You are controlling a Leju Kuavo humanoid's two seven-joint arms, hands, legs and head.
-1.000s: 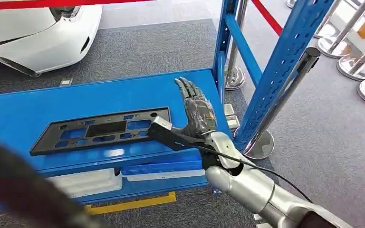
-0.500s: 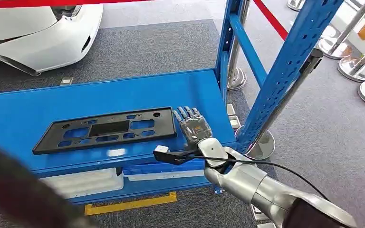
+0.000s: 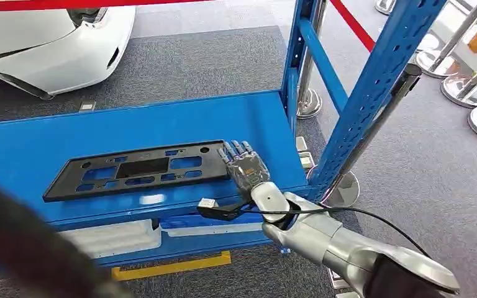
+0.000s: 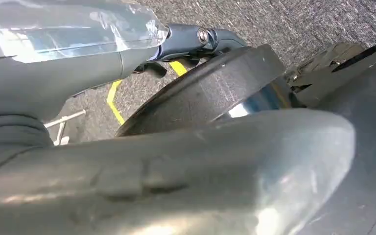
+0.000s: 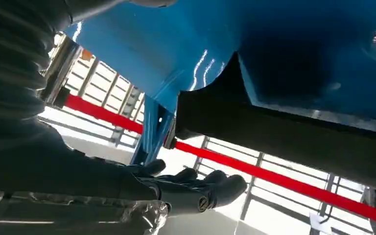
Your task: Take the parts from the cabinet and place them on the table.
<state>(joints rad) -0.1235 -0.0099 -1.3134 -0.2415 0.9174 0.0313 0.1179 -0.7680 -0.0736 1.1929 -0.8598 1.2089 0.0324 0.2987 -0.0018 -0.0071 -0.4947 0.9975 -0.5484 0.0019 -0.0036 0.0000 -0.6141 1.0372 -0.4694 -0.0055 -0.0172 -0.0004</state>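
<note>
Down and inward came the right hand [image 3: 246, 166] since a second ago, when it stood raised over the shelf with fingers pointing up; now it lay low and flat at the right end of the black plate [image 3: 138, 169]. From the head view, its fingers [image 3: 235, 149] were stretched out together, tips touching or just beside the plate's right end, holding nothing that could be seen. That plate, a long black part with cut-outs, lay flat on the blue shelf [image 3: 49, 136] of the cabinet, roughly in the middle. A blue upright [image 3: 379, 87] of the rack stood well to the right of the plate, and a white car body [image 3: 49, 37] sat beyond it on the grey carpet. From the right wrist view, the plate's dark edge [image 5: 274, 122] showed against the blue shelf, with the dark fingertips [image 5: 215, 188] extended beside it and a red barrier band [image 5: 284, 178] behind. From the left wrist view came the left hand [image 4: 127, 54] in blurred grey; whether its fingers were spread or closed, I couldn't tell.
</note>
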